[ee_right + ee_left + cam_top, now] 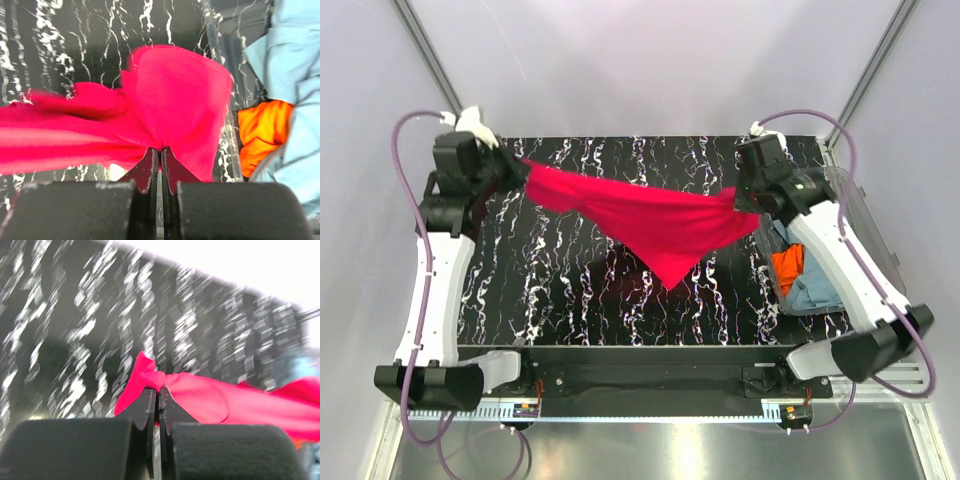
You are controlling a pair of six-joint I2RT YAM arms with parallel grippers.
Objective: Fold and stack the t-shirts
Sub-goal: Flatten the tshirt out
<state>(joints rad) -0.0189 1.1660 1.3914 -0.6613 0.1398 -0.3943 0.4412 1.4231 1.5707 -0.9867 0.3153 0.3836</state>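
A crimson red t-shirt (650, 222) hangs stretched in the air between both grippers, its lower point sagging towards the table middle. My left gripper (520, 168) is shut on its left end at the far left; the pinched cloth (155, 377) shows in the left wrist view at the gripper (158, 390). My right gripper (740, 197) is shut on its right end; in the right wrist view the shirt (170, 100) bunches at the gripper (160, 150). An orange t-shirt (788, 267) and a grey-blue t-shirt (810, 292) lie crumpled in the tub.
A clear plastic tub (868, 240) stands at the table's right edge, under the right arm. The black marbled table (570, 290) spreads below the hanging shirt. In the right wrist view the orange cloth (262, 130) and grey-blue cloth (290, 55) lie to the right.
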